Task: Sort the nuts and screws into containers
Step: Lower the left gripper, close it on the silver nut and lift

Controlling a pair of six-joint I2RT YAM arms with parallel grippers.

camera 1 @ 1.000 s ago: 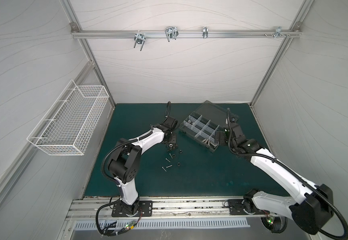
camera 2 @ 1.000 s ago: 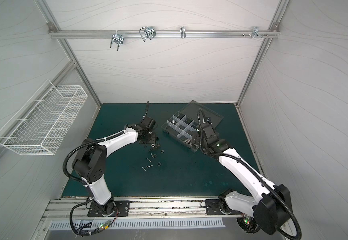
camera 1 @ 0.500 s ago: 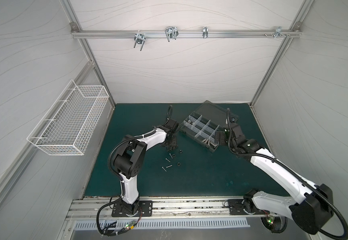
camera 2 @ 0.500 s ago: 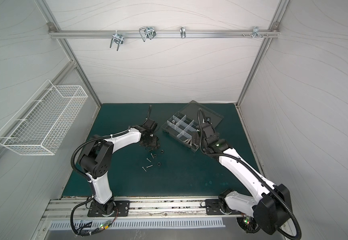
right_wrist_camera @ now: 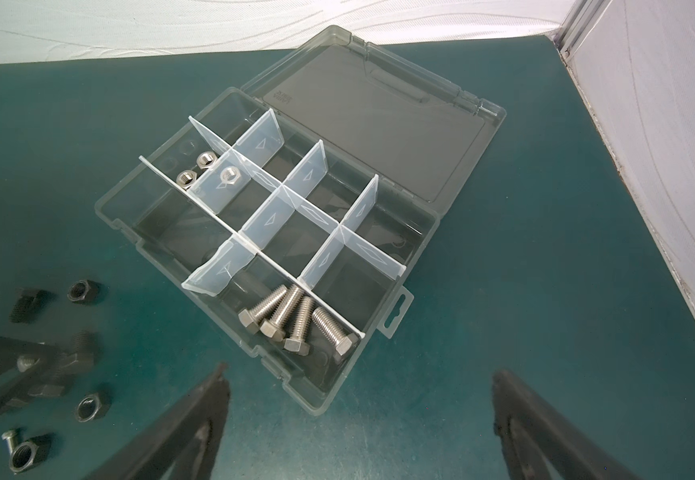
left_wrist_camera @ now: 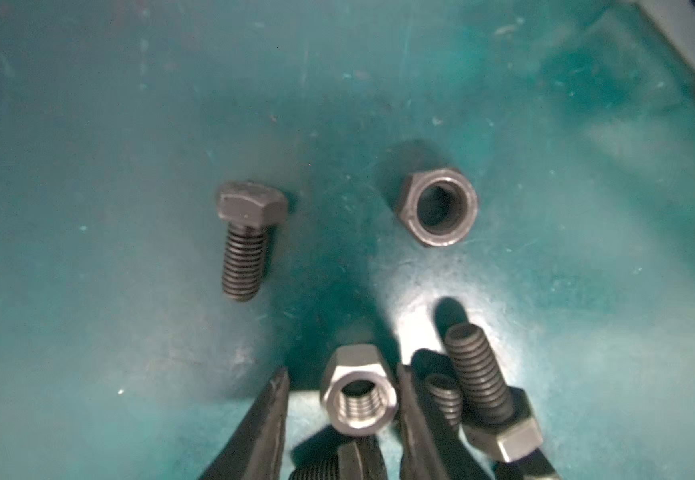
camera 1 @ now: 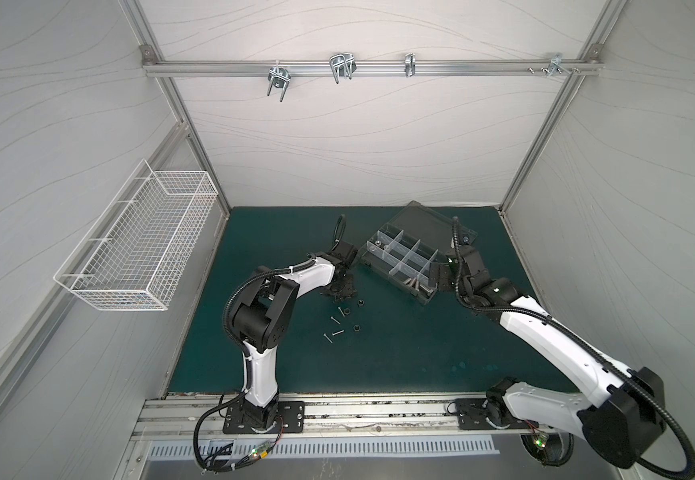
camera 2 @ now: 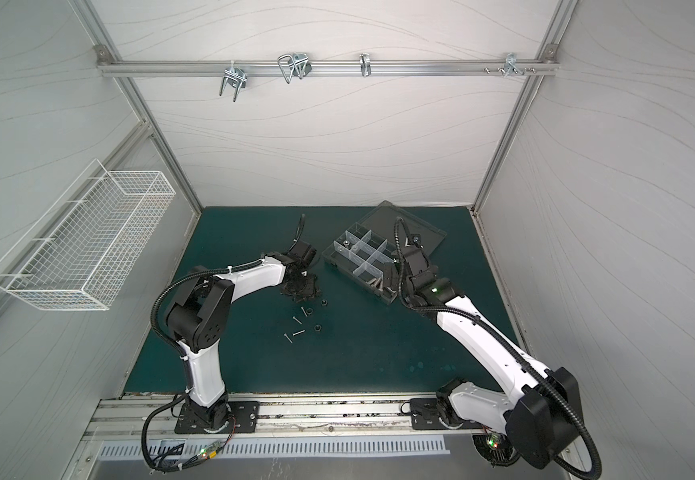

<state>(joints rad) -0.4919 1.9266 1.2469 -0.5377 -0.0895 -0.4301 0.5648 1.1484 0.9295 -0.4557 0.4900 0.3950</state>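
small silver hexagonal nut [left_wrist_camera: 358, 399] flat on teal mat [left_wrist_camera: 130, 124] among black bolts [left_wrist_camera: 246, 241], left gripper [left_wrist_camera: 342, 372] fingers spread close either side — likely light, rigid, slick, best pinched across opposite flats — right gripper [right_wrist_camera: 360, 374] spread wide before clear plastic organizer box [right_wrist_camera: 358, 286]

The clear organizer box [right_wrist_camera: 213, 311] is lying open in the middle of the frame, its lid [right_wrist_camera: 379, 124] resting flat on the green mat [right_wrist_camera: 503, 332]. Three silver nuts [right_wrist_camera: 206, 160] are sitting at one end of the box and four silver hex bolts [right_wrist_camera: 292, 318] at the opposite end. The right gripper [right_wrist_camera: 360, 372] is hovering in the foreground with its fingers spread wide. Black nuts [right_wrist_camera: 83, 291] and black bolts [right_wrist_camera: 26, 307] are lying loose toward a corner.
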